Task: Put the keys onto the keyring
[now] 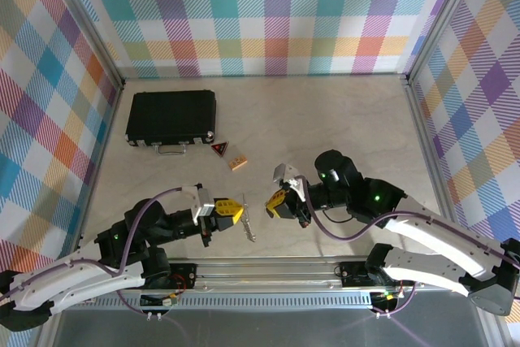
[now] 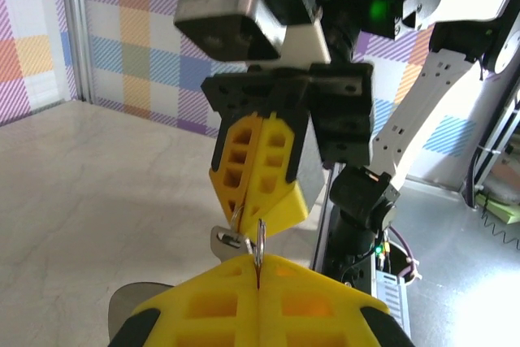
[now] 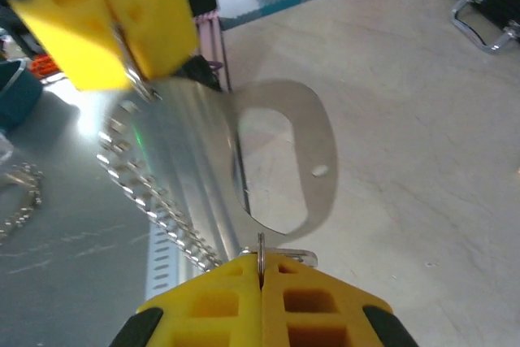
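The keys (image 1: 249, 229) hang between both grippers, by the table's (image 1: 341, 119) near edge. Left gripper (image 2: 258, 266) and right gripper (image 3: 260, 264) each clench their wire loop (image 3: 260, 243), probably steadying it for threading.

There are two grippers, the left gripper (image 1: 237, 215) and the right gripper (image 1: 273, 204). Far left sit one black case (image 1: 171, 117), one triangular tag (image 1: 219, 149) and one wooden block (image 1: 237, 163). There is one bunch of keys (image 1: 249, 229).
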Tool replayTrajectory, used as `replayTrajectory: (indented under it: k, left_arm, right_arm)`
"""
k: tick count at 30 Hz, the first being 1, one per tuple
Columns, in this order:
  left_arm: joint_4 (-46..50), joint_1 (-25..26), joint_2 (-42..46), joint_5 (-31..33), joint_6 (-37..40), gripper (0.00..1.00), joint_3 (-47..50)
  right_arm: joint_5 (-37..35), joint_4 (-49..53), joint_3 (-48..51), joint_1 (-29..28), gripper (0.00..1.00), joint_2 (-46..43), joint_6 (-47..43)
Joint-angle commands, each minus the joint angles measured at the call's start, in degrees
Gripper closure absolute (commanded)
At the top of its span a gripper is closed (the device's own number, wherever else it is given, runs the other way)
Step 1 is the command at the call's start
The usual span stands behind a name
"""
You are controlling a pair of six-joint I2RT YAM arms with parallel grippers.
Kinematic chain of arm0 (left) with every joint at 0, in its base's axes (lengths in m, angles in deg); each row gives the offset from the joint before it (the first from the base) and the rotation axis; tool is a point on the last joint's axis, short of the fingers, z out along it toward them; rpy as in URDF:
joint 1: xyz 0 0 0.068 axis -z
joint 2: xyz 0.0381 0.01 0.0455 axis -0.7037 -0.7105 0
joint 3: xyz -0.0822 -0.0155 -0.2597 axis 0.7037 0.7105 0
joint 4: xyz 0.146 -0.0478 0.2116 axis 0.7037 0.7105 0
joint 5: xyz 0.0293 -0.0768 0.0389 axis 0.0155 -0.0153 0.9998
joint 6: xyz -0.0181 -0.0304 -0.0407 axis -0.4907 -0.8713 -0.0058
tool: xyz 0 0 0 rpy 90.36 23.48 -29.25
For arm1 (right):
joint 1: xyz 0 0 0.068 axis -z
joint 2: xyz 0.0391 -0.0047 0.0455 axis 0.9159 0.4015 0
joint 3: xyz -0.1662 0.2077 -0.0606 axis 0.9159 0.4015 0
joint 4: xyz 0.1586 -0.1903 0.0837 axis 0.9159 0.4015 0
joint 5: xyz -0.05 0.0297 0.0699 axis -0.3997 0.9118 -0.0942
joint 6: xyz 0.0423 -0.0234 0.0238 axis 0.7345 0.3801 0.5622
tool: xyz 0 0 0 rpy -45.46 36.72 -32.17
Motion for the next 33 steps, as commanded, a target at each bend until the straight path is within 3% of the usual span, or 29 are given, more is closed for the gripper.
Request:
replayTrajectory:
  k: [1, 12, 33]
  left_arm:
    - [-3.9, 0.5, -1.9, -2.4, 2.2, 1.0, -2.7]
    - [-6.8, 0.5, -5.8, -3.9, 3.0, 1.0, -3.4]
    - [-8.5, 0.5, -7.6, -5.8, 2.8, 1.0, -3.4]
  right_arm:
    - [5.5, -3.9, -1.2, -0.4, 1.0, -2.3, 3.5]
    - [6.6, -6.3, 0.5, -1.3, 1.0, -4.3, 7.4]
    - [0.9, -6.4, 1.2, -3.2, 1.0, -4.0, 4.7]
